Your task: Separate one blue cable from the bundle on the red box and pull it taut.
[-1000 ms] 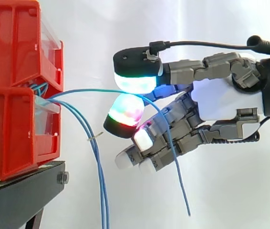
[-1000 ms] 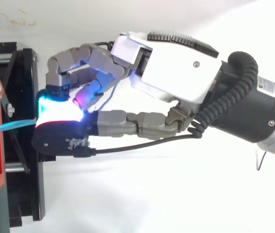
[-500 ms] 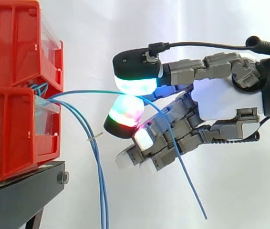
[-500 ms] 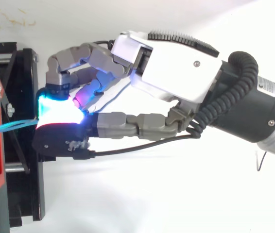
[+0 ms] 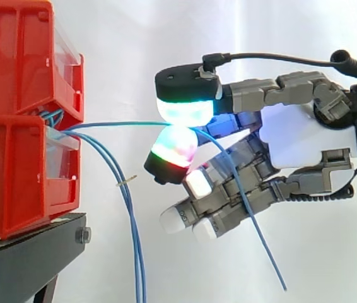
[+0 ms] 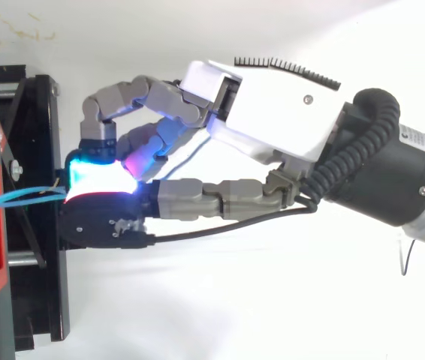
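Observation:
A bundle of thin blue cables comes out of the gap between the stacked red bins. One blue cable runs almost level from the bins to my hand, where it is pinched between two glowing fingertips. Its free end trails down to the right past the curled fingers. Two other blue cables hang down beside the bins. From above, the held cable reaches from the bin's edge to the pinch of the hand.
The red bins rest on a black stand, also seen as a dark frame from above. A white curtain lies behind. A small tie sticks out from the hanging cables.
The hand has shifted slightly right, away from the bins, with the cable still pinched. The cable's span to the bins looks straighter and its free end has swung to the right.

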Tool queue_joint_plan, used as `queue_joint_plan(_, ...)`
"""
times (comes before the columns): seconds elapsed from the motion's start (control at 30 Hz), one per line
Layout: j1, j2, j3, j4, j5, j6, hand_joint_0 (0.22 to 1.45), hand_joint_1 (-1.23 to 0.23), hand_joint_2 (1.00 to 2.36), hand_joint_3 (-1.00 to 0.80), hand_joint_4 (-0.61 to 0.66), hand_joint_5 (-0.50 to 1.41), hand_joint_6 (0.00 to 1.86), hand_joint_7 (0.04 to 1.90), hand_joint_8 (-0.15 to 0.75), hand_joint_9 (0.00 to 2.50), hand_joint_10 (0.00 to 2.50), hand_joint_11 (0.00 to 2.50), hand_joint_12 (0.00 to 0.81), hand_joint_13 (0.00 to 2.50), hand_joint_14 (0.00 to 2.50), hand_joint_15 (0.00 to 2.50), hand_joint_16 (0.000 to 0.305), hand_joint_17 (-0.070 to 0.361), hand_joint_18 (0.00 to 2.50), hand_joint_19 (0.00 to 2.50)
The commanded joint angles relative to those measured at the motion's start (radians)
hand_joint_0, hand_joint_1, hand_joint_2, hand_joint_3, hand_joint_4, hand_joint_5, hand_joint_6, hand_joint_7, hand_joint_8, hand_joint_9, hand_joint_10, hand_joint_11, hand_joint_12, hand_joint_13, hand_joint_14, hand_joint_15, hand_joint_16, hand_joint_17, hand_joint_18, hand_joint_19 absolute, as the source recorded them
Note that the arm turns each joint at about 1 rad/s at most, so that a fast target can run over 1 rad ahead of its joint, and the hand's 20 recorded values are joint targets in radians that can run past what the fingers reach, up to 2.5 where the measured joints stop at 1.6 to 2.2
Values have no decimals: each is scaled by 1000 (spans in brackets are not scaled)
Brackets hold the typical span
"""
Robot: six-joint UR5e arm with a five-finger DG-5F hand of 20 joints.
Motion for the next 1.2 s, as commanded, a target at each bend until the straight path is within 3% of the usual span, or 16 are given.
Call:
queue_joint_plan(0.0,5,0,0,-27,0,41,666,-792,1013,96,-67,-146,940,1405,414,1074,14,652,460,751,10,314,53,120,731,299)
queue_joint_plan(0.27,16,0,0,-56,0,105,661,-783,1014,94,-45,-148,941,1394,410,1061,14,638,461,740,9,298,54,121,720,297)
queue_joint_plan(0.83,16,-2,-2,-55,-8,96,652,-777,1010,104,-29,-141,937,1393,422,1057,15,628,475,732,9,292,56,126,725,280)
queue_joint_plan(1.07,16,-2,-49,-45,-8,101,649,-773,1009,103,-22,-139,937,1376,423,1072,15,643,467,738,9,311,57,127,729,289)
queue_joint_plan(1.17,16,0,-80,5,-8,102,648,-774,1008,102,-23,-139,937,1373,423,1079,15,658,464,741,9,312,56,127,725,282)
